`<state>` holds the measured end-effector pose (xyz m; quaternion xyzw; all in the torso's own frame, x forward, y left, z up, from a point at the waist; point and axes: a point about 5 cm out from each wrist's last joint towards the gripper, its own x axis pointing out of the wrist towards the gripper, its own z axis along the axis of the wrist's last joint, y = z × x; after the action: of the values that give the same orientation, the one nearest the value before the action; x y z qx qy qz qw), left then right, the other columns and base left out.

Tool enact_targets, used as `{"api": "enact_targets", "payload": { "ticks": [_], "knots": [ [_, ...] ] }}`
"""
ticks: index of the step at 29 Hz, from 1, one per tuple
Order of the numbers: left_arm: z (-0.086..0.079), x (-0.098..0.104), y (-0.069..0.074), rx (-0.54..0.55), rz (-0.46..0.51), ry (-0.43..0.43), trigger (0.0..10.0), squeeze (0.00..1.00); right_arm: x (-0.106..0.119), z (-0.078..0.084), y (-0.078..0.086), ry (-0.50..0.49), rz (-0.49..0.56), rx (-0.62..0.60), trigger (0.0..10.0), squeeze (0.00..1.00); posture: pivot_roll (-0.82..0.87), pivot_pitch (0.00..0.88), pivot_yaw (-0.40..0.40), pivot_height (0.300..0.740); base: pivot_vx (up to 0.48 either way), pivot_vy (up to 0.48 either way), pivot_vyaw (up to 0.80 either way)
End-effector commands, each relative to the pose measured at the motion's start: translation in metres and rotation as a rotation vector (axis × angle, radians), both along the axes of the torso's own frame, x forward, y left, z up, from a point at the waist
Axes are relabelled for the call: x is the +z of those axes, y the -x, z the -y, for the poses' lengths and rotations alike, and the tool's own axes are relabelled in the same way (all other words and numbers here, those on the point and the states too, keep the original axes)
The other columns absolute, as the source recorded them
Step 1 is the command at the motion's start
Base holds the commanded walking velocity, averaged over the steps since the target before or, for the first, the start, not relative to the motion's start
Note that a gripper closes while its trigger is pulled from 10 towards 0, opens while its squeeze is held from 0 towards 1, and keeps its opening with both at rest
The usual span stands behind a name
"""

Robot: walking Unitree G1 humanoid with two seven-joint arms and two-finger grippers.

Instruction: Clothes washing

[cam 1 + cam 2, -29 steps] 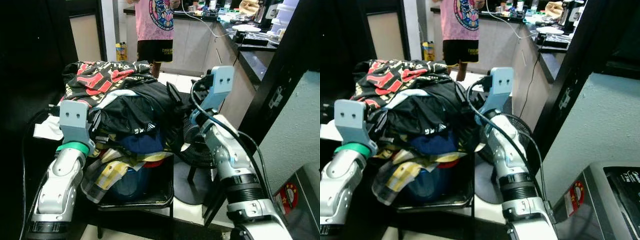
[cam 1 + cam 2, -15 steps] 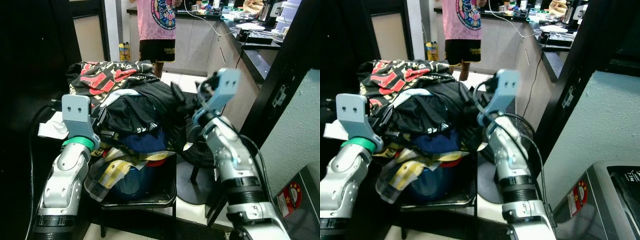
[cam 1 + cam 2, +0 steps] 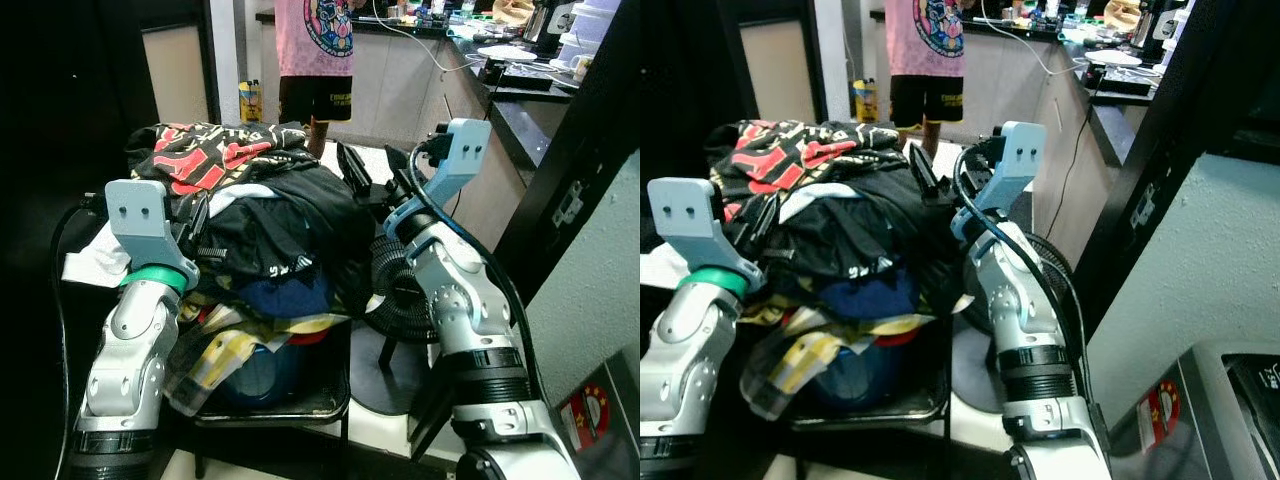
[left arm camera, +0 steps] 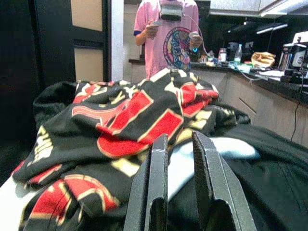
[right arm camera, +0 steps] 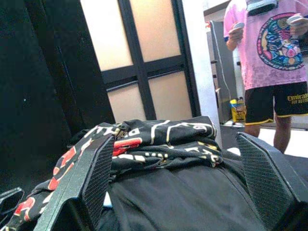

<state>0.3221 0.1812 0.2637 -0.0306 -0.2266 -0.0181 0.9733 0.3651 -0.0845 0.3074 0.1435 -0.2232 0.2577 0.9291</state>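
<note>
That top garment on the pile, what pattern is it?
The top garment is black with red and cream blocky print, clearest in the left wrist view.

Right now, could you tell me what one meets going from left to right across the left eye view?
Left arm → pile of clothes → right gripper → black fan → washing machine.

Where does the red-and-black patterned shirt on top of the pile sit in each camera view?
Left eye: red-and-black shirt, upper left, topping the clothes pile.
Right eye: upper left.
Left wrist: beyond the fingers, centre.
Right wrist: centre, between the fingers.
Shared landmark: person in pink shirt behind the pile.
</note>
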Motion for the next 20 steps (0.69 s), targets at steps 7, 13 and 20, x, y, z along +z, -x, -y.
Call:
{"api": "enact_targets", "payload": {
  "ticks": [7, 13, 20],
  "knots": [
    [0.0009, -0.0011, 0.0008, -0.005, 0.016, 0.020, 10.0, 0.00, 0.0000, 0.0030, 0.0030, 0.075, 0.033, -0.037, 10.0, 0.00, -0.01, 0.000, -0.025, 0.740, 0.480, 0.000, 0.42],
    [0.0028, -0.0043, 0.0010, -0.009, 0.009, 0.026, 10.0, 0.00, -0.0010, 0.0078, 0.0018, 0.064, 0.023, -0.055, 10.0, 0.00, -0.01, 0.000, -0.030, 0.740, 0.458, 0.000, 0.13],
    [0.0028, -0.0078, -0.0008, -0.007, -0.018, 0.033, 10.0, 0.00, 0.0012, 0.0089, 0.0011, 0.060, 0.028, -0.062, 10.0, 0.00, -0.01, 0.000, -0.029, 0.740, 0.334, 0.000, 0.00]
  ]
}}
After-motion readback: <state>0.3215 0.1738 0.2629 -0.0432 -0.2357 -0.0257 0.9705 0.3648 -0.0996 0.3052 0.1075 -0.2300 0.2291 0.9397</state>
